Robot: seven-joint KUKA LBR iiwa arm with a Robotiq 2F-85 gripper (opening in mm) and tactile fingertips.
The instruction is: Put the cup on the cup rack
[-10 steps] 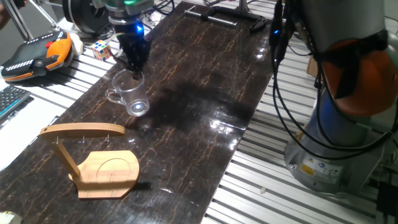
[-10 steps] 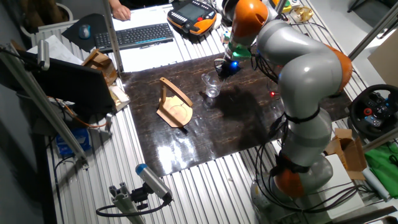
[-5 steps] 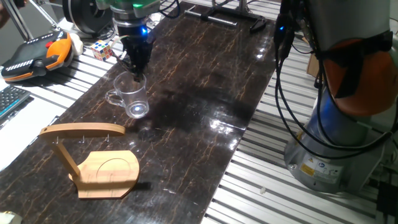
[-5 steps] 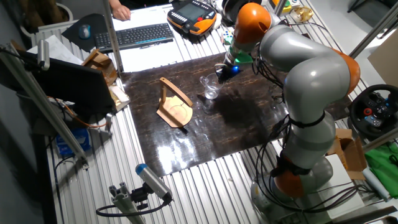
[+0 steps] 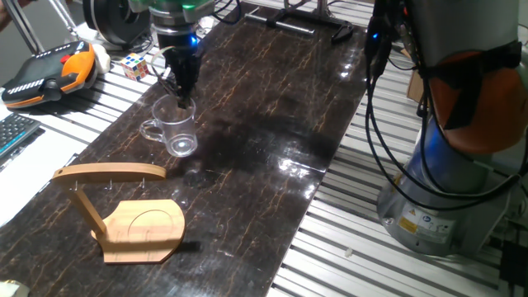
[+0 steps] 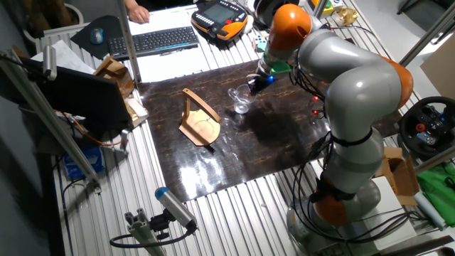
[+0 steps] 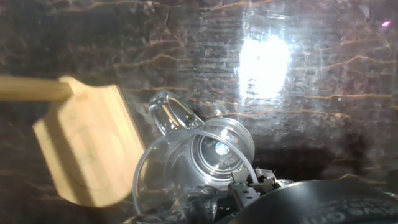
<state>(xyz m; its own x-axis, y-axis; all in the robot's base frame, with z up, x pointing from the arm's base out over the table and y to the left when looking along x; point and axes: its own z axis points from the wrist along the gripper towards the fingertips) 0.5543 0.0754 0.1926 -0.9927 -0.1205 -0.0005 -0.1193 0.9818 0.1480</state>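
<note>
The cup [image 5: 172,128] is a small clear glass mug. It hangs tilted just over the dark table, with its handle toward the left in one fixed view. My gripper [image 5: 183,99] comes down from above and is shut on the cup's rim. The other fixed view shows the cup [image 6: 242,101] under my gripper [image 6: 254,84]. The cup rack [image 5: 124,210] stands in front of the cup, a short gap away, with its curved top bar above its wooden base. In the hand view the cup [image 7: 205,152] is right beside the cup rack's base [image 7: 87,149].
The dark marbled tabletop [image 5: 272,107] is long and narrow, with slatted metal around it. A teach pendant [image 5: 49,70] and a puzzle cube [image 5: 136,66] lie off the table's left edge. The robot base [image 5: 445,165] stands to the right.
The arm has shifted slightly and the cup has moved a little with the gripper, staying tilted in its grasp. The rack has not moved.
</note>
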